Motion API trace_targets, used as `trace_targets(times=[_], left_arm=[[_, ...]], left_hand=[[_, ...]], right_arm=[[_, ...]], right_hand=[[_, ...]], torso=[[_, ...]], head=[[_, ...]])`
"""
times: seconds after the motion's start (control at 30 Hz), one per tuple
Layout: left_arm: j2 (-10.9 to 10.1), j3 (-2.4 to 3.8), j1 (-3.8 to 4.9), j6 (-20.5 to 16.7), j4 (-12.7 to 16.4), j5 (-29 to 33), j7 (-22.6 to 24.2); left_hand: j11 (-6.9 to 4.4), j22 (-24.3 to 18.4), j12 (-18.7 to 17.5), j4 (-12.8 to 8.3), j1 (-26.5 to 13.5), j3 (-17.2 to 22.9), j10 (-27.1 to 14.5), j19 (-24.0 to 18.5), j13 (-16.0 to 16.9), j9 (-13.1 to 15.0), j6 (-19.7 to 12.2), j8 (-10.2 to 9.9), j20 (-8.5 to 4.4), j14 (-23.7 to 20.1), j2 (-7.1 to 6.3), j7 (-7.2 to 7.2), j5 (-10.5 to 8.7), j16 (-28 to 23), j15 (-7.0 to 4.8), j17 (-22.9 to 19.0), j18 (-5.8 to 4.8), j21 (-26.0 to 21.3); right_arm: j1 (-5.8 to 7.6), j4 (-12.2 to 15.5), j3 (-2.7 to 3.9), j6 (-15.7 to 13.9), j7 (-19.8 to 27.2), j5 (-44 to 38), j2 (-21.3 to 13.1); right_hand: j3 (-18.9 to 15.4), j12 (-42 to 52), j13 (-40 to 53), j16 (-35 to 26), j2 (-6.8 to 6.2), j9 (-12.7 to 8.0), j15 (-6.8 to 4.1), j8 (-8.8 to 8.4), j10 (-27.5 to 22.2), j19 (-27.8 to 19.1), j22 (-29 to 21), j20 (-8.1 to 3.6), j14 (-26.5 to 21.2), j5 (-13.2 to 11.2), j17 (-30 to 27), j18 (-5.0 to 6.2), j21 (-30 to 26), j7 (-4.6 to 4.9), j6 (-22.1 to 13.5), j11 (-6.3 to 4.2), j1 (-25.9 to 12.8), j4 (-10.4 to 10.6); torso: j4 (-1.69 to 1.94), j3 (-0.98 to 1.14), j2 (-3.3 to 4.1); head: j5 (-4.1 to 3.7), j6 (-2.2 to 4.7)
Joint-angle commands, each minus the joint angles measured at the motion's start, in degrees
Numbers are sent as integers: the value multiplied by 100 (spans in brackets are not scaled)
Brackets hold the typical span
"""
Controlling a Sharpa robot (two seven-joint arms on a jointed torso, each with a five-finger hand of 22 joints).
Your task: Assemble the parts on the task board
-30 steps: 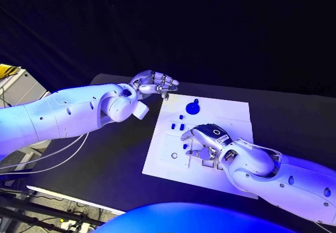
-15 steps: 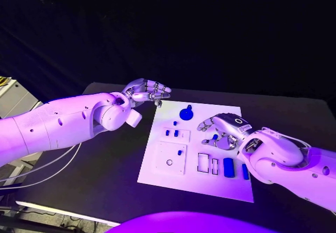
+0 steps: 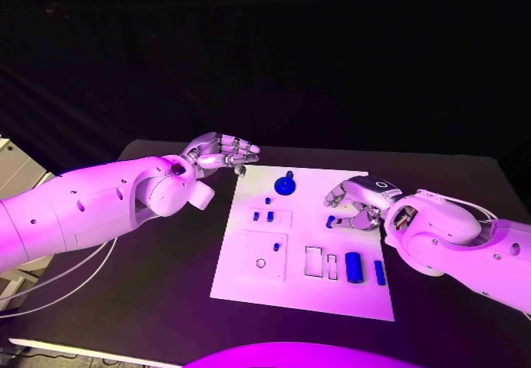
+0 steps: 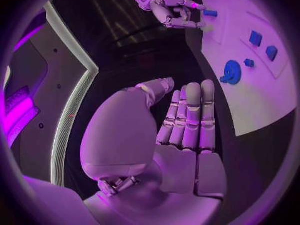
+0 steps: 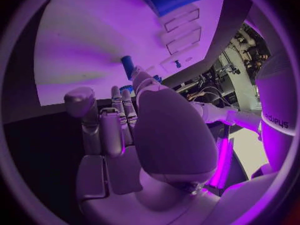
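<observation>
The white task board lies mid-table. On it are a round blue knob, a few small blue parts at its far left, and two longer blue parts near the right edge. My right hand hovers over the board's right side, its fingers still open and its thumb at a small blue part, which also appears at the fingertips as a short blue part. My left hand hangs beyond the board's far left corner, fingers curled in and holding nothing; its fingers lie close together.
Two empty rectangular slots and a small ring hole sit in the board's near half. The black table runs round the board. My left arm spans the table's left side.
The camera has shifted. My right hand has moved from the board's near middle to its far right side, with the small blue part at its fingertips. The left hand has kept its place.
</observation>
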Motion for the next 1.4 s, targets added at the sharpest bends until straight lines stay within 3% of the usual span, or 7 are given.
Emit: trace_targets(times=[0.03, 0.4, 0.57, 0.67, 1.1, 1.4], left_arm=[[6, 4, 4, 108, 0, -5, 28], [6, 4, 4, 111, -25, -4, 25], [6, 4, 4, 112, -31, -1, 29], [6, 4, 4, 114, -33, 2, 31], [4, 4, 4, 141, -40, 120, 8], [0, 4, 4, 144, -41, 126, 0]], left_hand=[[-5, -9, 30, -4, -27, -31, -34, -29, 6, -8, -43, 37, 8, -39, 20, -5, 11, 27, -19, 0, 37, -22], [-5, -9, 30, -4, -27, -31, -34, -29, 6, -8, -43, 37, 8, -39, 20, -5, 11, 27, -19, 0, 37, -22], [-5, -12, 40, -3, -22, -34, -42, -26, 7, -8, -45, 41, 9, -40, 26, -6, 11, 34, -18, 2, 37, -26], [-5, -12, 42, -1, -21, -34, -43, -25, 7, -7, -45, 42, 9, -40, 29, -6, 11, 35, -18, 2, 38, -26], [-5, -12, 42, -1, -21, -34, -43, -25, 7, -7, -45, 42, 9, -40, 29, -6, 11, 35, -18, 2, 38, -26], [-5, -12, 42, -1, -21, -34, -43, -25, 7, -7, -45, 42, 9, -40, 29, -6, 11, 35, -18, 2, 38, -26]], right_arm=[[2, -17, 0, 392, -53, -55, 23], [-18, -42, -8, 492, -37, -57, 82], [-27, -61, -11, 485, -36, -66, 103], [-33, -63, -12, 489, -35, -82, 114], [-75, -66, -14, 467, -14, -120, 171], [-102, -57, -15, 268, -161, -359, 158]], right_hand=[[1, 66, 19, -7, 25, 6, -31, -4, 126, 67, 83, -1, 198, 8, 4, -54, 77, -25, 30, -48, 36, -16], [154, 132, 59, 37, 83, 12, -115, 29, 541, 186, 318, -71, 224, 5, 76, -94, 274, 11, 123, -147, -21, -7], [536, 45, 71, 60, 214, 53, -194, 130, 957, 256, 500, -143, 241, 7, 102, -125, 416, 74, 345, -238, -24, -13], [796, -21, 75, 81, 244, 78, -228, 173, 1160, 278, 575, -179, 251, 7, 134, -137, 471, 65, 435, -279, 43, -59], [1139, -208, 68, 82, 202, 139, -226, 260, 1304, 294, 665, -187, 249, 2, 124, -150, 522, 68, 599, -274, 8, -145], [1779, -312, 168, 98, 335, 347, -300, 499, 1748, 317, 845, -257, 256, 3, 146, -167, 642, 44, 873, -356, 29, -722]], torso=[[7, -2, 8], [5, -9, 7], [4, -7, 6], [3, -5, 5], [6, -2, 8], [7, -9, 5]], head=[[-22, -4], [-28, -26], [-33, -27], [-37, -33], [-41, -56], [-44, -75]])
